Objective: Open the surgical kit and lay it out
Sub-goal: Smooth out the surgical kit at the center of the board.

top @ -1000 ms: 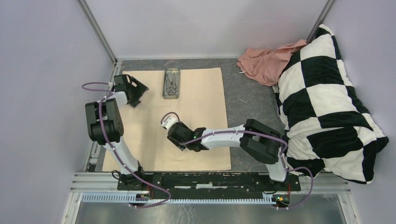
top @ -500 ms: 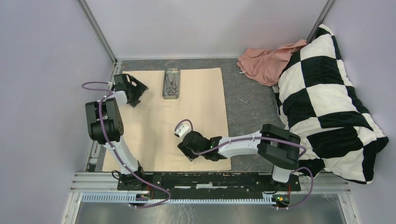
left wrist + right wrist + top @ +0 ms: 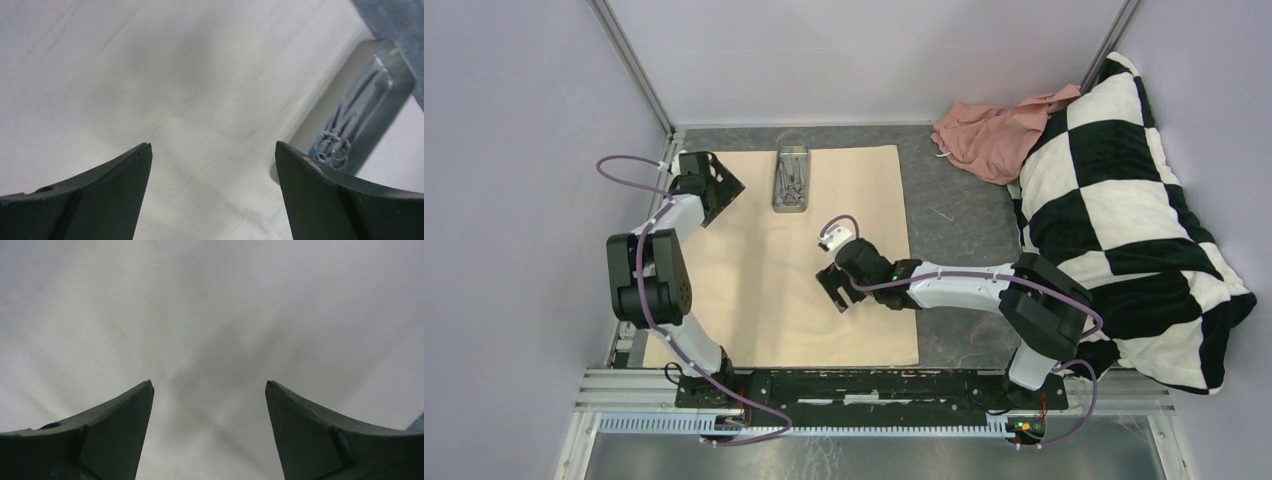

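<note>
The surgical kit's beige cloth wrap (image 3: pixel 754 270) lies spread flat on the table. A small steel tray (image 3: pixel 791 179) with slim silver instruments (image 3: pixel 360 107) stands on its far edge. My left gripper (image 3: pixel 722 186) hovers open over the wrap's far left part, left of the tray, with nothing between its fingers (image 3: pixel 120 190). My right gripper (image 3: pixel 836 291) hangs open over the wrap's right half, empty. In the right wrist view only bare cloth (image 3: pixel 210 315) shows between the fingers (image 3: pixel 305 425).
A pink cloth (image 3: pixel 989 130) lies bunched at the back right on the grey table (image 3: pixel 954 210). A black-and-white checked pillow (image 3: pixel 1124 220) fills the right side. Lilac walls close in on the left and the back.
My right gripper moved right and away from the near edge across the wrap, and its fingers spread wider. My left gripper rose slightly.
</note>
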{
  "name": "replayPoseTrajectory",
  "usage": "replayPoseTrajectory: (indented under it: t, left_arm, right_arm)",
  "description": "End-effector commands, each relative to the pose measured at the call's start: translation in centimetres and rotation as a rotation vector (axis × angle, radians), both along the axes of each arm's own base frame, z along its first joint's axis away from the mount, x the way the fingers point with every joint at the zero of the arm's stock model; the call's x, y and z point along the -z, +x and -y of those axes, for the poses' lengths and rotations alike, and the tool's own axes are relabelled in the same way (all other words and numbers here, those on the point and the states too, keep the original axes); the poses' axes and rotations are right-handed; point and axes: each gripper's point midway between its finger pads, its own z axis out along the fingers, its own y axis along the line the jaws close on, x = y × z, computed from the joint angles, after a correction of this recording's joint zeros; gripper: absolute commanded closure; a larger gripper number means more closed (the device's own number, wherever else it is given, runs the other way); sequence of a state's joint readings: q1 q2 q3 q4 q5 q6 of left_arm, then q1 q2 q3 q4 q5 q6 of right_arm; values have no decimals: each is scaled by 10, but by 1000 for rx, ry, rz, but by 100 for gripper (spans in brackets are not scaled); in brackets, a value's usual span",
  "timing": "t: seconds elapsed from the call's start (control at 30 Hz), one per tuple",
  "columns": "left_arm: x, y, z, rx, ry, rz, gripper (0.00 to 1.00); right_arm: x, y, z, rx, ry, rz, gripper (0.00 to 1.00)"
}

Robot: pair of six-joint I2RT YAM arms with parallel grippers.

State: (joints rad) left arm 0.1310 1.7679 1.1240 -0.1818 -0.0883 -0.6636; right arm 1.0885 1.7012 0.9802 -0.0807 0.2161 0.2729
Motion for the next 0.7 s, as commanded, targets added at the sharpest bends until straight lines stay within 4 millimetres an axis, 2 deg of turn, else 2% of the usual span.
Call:
replayPoseTrajectory:
  t: [0.0,0.13,0.17,0.33,0.43,0.53,0.67]
  left_arm:
    - [-53,-5,6,46,183,89,1]
    - [-45,-22,28,59,57,86,0]
    - [-48,-25,37,69,12,102,0]
    - [-59,-54,78,97,-244,229,2]
    - [-56,-75,104,151,-367,254,4]
    - [-44,-93,124,217,-366,215,5]
    - [-10,-115,135,258,-374,127,5]
  right_arm:
    - [-19,29,-3,44,91,30,8]
    - [-18,47,-1,74,116,20,6]
    - [-20,48,-1,72,138,9,5]
    - [-30,38,-10,0,324,-71,6]
    - [-41,33,-18,-55,434,-114,7]
    - [-51,30,-35,-135,556,-195,14]
    - [-52,33,-55,-185,620,-263,20]
